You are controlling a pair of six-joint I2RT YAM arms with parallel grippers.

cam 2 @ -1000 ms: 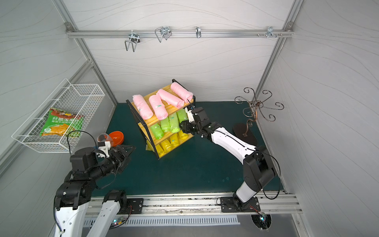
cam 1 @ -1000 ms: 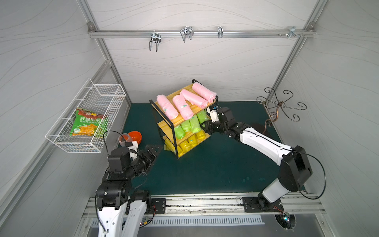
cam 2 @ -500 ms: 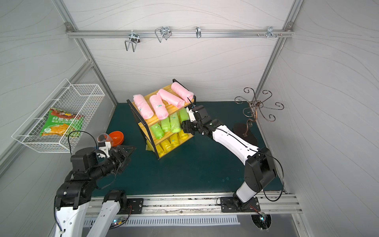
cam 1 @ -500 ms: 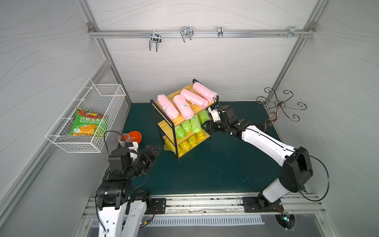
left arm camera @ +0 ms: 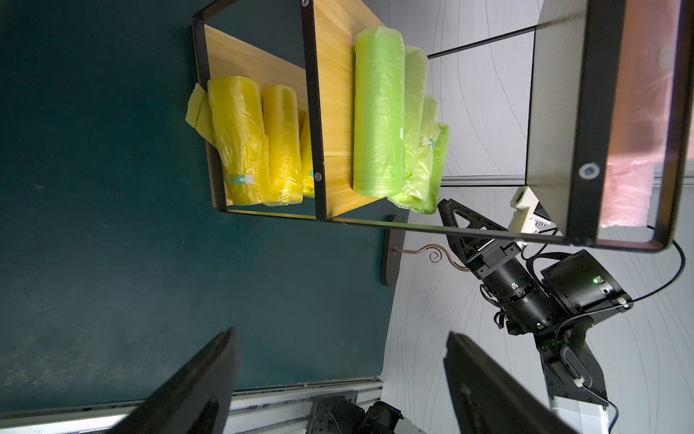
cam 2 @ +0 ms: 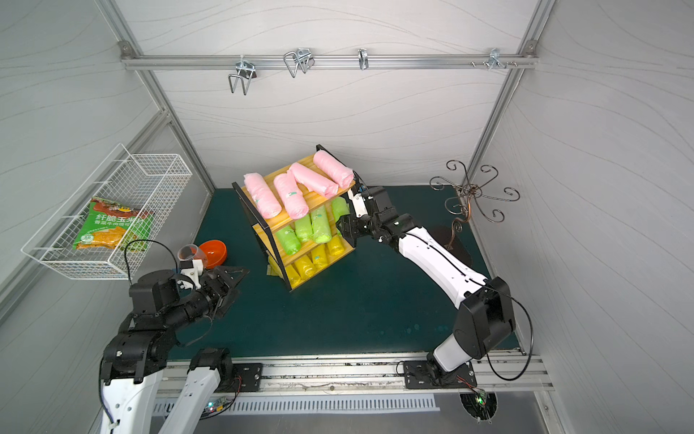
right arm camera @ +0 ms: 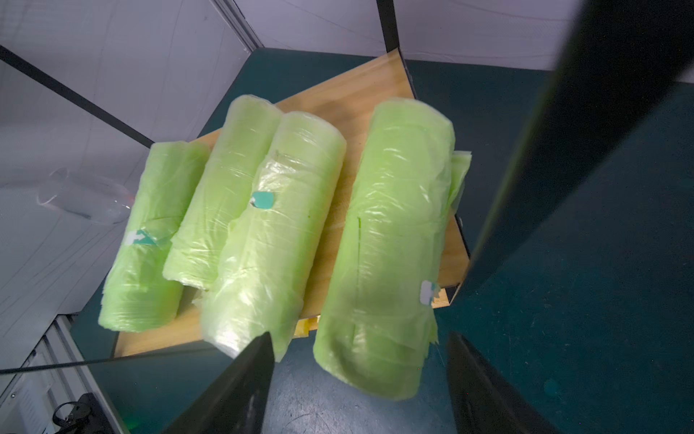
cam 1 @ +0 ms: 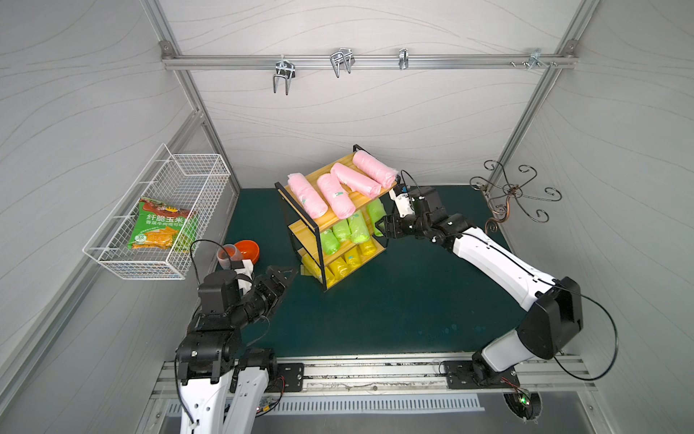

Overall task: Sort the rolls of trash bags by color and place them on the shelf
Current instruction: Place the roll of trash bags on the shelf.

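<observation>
Lime green roll (right arm camera: 390,244) at the shelf's (right arm camera: 379,80) three-o'clock end looks soft, light, slippery; pinch mid-length. Right fingers (right arm camera: 244,383) and left fingers (left arm camera: 195,383) gape, empty.

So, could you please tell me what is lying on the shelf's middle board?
Four lime green rolls lie side by side on the middle board, one slightly apart, overhanging its edge. In a top view the top board hides their far ends.
</observation>
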